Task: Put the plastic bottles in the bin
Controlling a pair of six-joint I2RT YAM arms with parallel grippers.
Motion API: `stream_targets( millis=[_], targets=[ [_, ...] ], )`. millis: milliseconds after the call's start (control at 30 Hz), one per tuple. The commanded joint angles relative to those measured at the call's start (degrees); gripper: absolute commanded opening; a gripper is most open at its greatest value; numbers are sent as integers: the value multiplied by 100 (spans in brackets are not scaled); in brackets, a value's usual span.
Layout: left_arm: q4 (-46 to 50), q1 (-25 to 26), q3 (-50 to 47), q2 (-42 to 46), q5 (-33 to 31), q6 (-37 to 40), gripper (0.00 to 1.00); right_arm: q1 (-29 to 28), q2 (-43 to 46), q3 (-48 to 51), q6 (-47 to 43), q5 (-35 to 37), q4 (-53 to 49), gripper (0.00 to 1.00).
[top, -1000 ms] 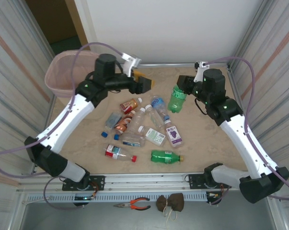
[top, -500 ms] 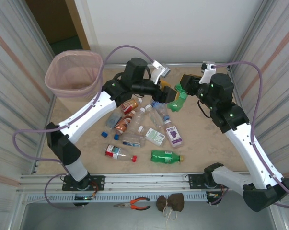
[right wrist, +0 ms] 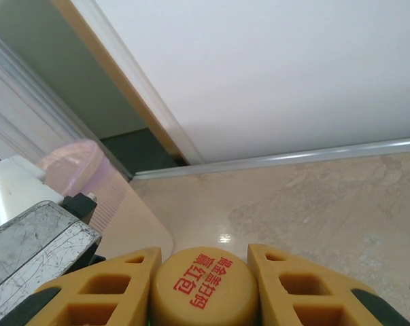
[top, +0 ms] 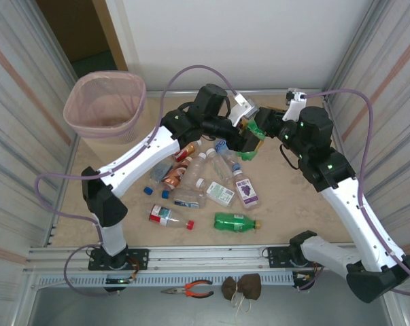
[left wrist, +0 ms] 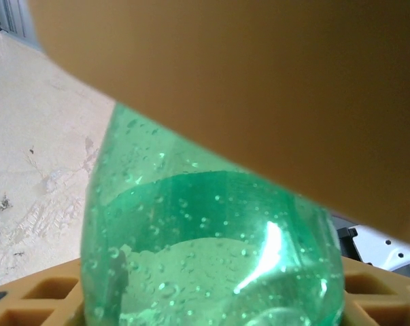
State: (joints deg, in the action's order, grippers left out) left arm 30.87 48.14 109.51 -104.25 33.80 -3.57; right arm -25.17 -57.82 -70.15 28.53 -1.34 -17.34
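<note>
A green plastic bottle (top: 249, 151) hangs over the back of the table, between my two grippers. My right gripper (top: 264, 125) is shut on its yellow cap (right wrist: 203, 286), which carries red characters. My left gripper (top: 248, 140) is closed across the bottle's green body (left wrist: 211, 238), with one finger (left wrist: 259, 81) above it and the other (left wrist: 41, 299) below. Several more plastic bottles lie on the table: a green one (top: 235, 221), a grape-label one (top: 246, 191) and a red-capped one (top: 168, 216). The bin (top: 75, 117), lined with a pink bag, stands at the back left.
Blue caps (top: 149, 191) sit on bottles in the pile. Corrugated walls close in both sides, and a white wall stands behind. Pliers (top: 189, 291) lie below the front rail. The bin's pink rim (right wrist: 72, 157) shows left of the right gripper's fingers.
My left arm swung rightward to the green bottle held by my right gripper, and its jaws narrowed onto the bottle's body. The right gripper stayed nearly in place.
</note>
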Motion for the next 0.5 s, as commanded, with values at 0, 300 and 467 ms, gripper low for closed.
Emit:
stream_targets(
  millis=[0,300,467],
  targets=[
    [205,90,-30,159,79,270,55,-89,29,-81,135,-5,236,28],
    [24,28,-324,430,-338,381,54,-109,-73,-354,-131,-61,-84,58],
    [98,-306,-404,599,-443,276,53,-94,82,-363,-310,134,-336,67]
  ],
)
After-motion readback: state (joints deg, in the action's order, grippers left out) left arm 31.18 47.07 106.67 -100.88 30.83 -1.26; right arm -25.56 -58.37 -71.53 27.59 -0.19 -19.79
